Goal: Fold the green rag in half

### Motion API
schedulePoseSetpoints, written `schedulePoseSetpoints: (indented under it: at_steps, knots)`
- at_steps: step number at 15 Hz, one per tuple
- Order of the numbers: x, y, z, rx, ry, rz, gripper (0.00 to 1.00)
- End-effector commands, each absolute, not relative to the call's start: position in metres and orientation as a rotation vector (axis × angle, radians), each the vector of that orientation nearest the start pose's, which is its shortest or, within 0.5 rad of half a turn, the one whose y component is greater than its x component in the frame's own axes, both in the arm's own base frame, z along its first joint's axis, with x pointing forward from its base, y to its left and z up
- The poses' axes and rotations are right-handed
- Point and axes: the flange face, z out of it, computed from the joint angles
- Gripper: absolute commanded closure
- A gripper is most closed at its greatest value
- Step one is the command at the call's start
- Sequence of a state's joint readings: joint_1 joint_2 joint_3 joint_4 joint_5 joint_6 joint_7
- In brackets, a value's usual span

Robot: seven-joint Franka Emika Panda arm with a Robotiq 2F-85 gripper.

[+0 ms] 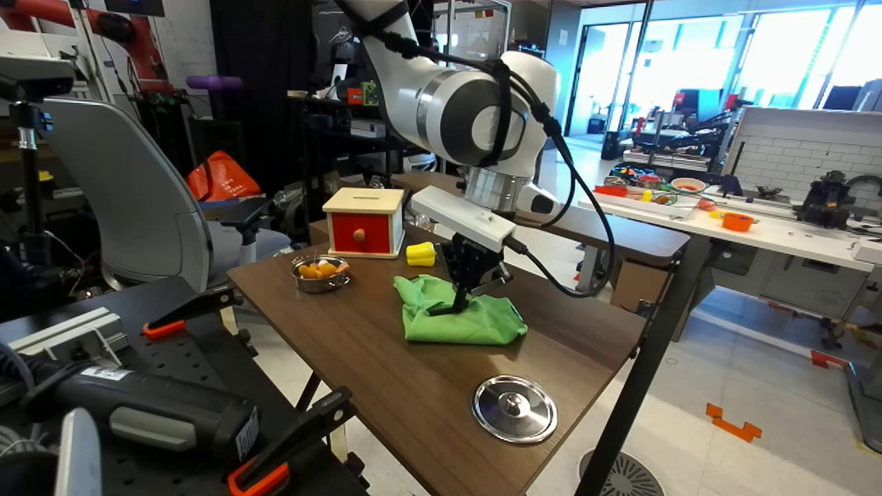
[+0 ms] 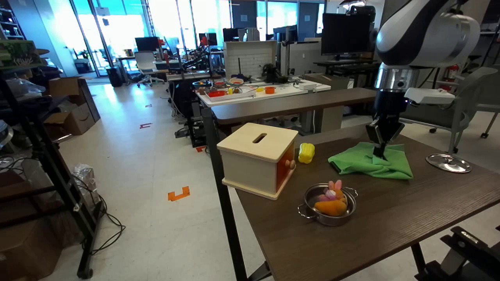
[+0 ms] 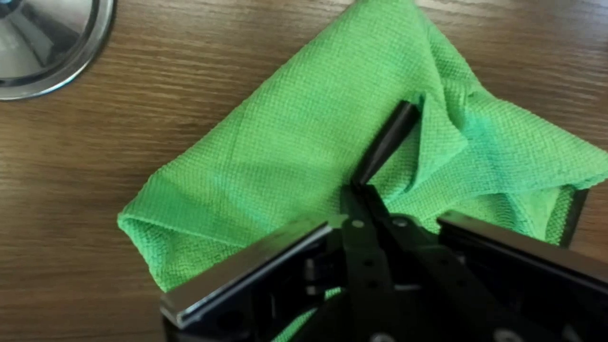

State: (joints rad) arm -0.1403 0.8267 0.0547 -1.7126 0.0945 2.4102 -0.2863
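The green rag [image 1: 455, 331] lies wrinkled and partly folded over on the brown table; it also shows in an exterior view [image 2: 363, 168]. In the wrist view the rag [image 3: 285, 128] fills the middle, with a loose pointed flap near the fingertips and a dark hem at its right end. My gripper [image 3: 359, 186] points down at the middle of the rag, its fingers close together. A dark strip [image 3: 387, 142] runs from between the fingertips to a fold; it looks like the rag's hem, pinched there. The gripper touches the rag in both exterior views [image 1: 460, 303] [image 2: 379, 153].
A round metal lid [image 1: 499, 413] lies near the table's edge. A metal pot [image 2: 332, 221] holds orange toys. A wooden box [image 1: 362, 234] with a red front stands at the back. A small yellow object [image 2: 306, 153] sits between box and rag.
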Motion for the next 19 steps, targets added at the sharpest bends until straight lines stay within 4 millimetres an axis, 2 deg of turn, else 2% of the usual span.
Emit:
schedulePoseSetpoints:
  at_steps: [1, 3, 6, 8, 12, 14, 15, 16, 17, 19]
  knots:
    - [0.647, -0.056, 0.099, -3.057, -0.183, 0.275, 0.73]
    - [0.642, -0.055, 0.105, -3.068, -0.207, 0.297, 0.66]
    - [0.641, -0.050, 0.123, -3.067, -0.243, 0.260, 0.44]
    - [0.642, -0.050, 0.142, -3.064, -0.249, 0.207, 0.29]
    - [0.636, -0.054, 0.203, -3.052, -0.291, 0.060, 0.01]
    - [0.631, -0.059, 0.234, -3.044, -0.318, -0.030, 0.00]
    - [0.647, -0.055, 0.206, -3.060, -0.287, 0.051, 0.00]
    - [0.646, -0.057, 0.219, -3.062, -0.290, 0.034, 0.00]
    - [0.646, -0.057, 0.222, -3.062, -0.290, 0.031, 0.00]
    - [0.644, -0.056, 0.212, -3.059, -0.291, 0.052, 0.00]
